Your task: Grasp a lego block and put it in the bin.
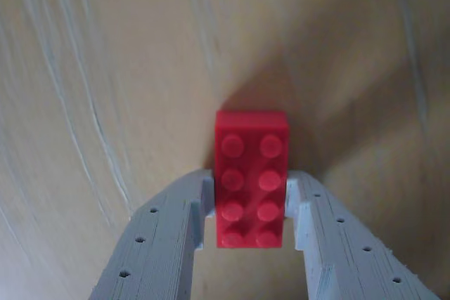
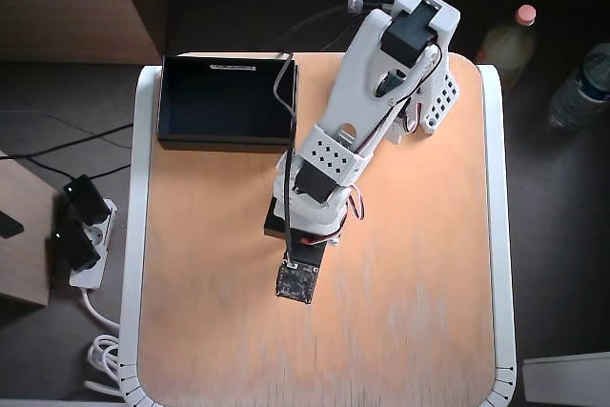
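Through the wrist view I am looking at the small, glossy red plastic lego block [image 1: 251, 178], a two-by-four rectangle with eight round studs facing the camera. Its long axis is running straight away from the wrist, the far half sticking out past the fingertips. The hand [image 1: 249, 209], two pale grey printed fingers [image 1: 169, 237] with fine layer ridges and small round holes, is sitting closed down to the brick's width, one pad against each long side of its near half. I am reading that as a grip on the brick, though whether it is resting on the wood or lifted I cannot tell.

Beneath it, the light wooden table [image 1: 98, 103] is showing a smooth orange-tan grain with pale whitish streaks. In the overhead view the tabletop [image 2: 410, 312] is rounded at its near corners and edged in white. The shallow black rectangular open-top bin [image 2: 227, 102], thin-walled and dark inside, is sitting at the far left corner, well apart from the hand, which the white arm [image 2: 372, 102] is hiding there. Dark floor is surrounding the table, with a white power strip [image 2: 88, 250] on the left and two plastic bottles [image 2: 505, 40] at far right.
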{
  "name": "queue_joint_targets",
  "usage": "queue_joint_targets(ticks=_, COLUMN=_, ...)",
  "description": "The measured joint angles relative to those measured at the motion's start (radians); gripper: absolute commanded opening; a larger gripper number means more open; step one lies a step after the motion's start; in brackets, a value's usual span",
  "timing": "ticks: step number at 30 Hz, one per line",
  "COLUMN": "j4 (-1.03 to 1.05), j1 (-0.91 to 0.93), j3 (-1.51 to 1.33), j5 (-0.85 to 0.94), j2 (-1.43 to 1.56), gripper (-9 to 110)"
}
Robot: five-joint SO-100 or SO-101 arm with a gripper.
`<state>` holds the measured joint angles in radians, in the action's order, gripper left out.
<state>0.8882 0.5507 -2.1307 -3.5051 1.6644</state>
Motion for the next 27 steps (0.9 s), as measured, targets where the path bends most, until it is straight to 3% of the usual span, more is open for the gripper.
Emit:
queue_joint_targets(ticks=14, j4=0.072, j1=0.074, j3=0.000, j5=0.044, j2=0.196, gripper=0)
queue_joint_targets(ticks=27, j4=0.468, j1=0.225, j3=0.074, j5=0.021, j2=0.443, gripper=0)
